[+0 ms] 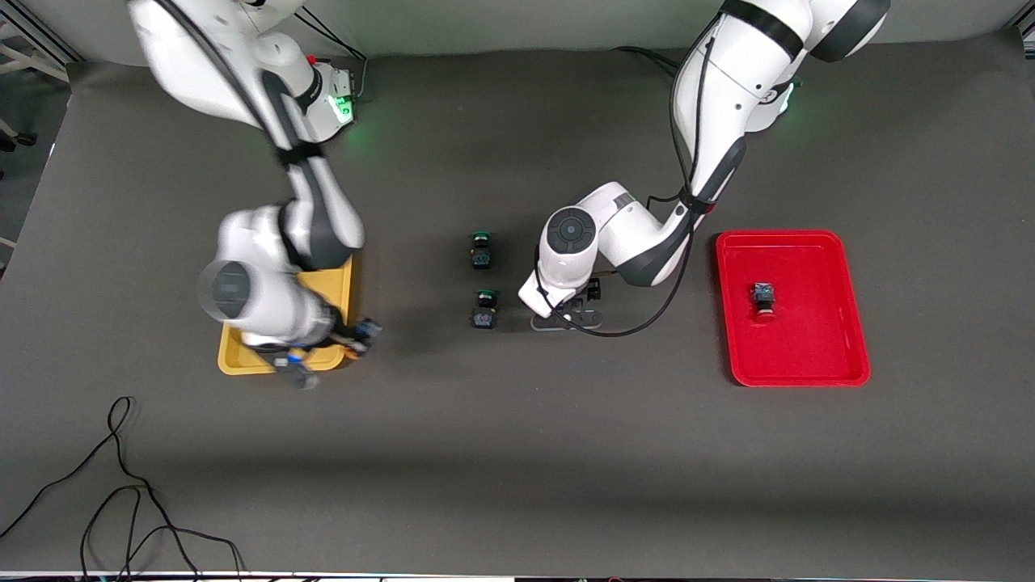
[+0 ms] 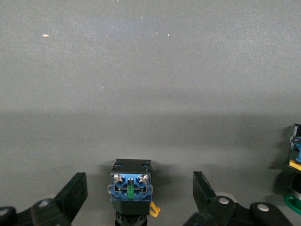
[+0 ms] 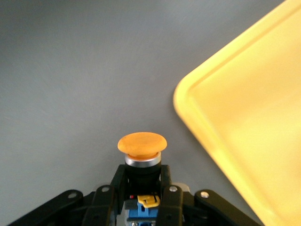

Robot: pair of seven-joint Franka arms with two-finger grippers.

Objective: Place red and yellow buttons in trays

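My right gripper (image 1: 358, 338) is shut on an orange-yellow-capped button (image 3: 141, 143) and holds it above the table beside a corner of the yellow tray (image 3: 249, 127). In the front view the right arm hides most of that tray (image 1: 330, 284). My left gripper (image 2: 139, 182) is open and low over the middle of the table (image 1: 566, 317). Its fingers stand on either side of a dark button with blue terminals (image 2: 130, 186), and that button's cap is hidden. One red-capped button (image 1: 762, 301) lies in the red tray (image 1: 808, 343).
Two green-capped buttons (image 1: 481, 249) (image 1: 485, 309) lie mid-table, beside the left gripper toward the right arm's end. One shows at the edge of the left wrist view (image 2: 295, 197). Loose black cables (image 1: 121, 501) lie at the table's near corner at the right arm's end.
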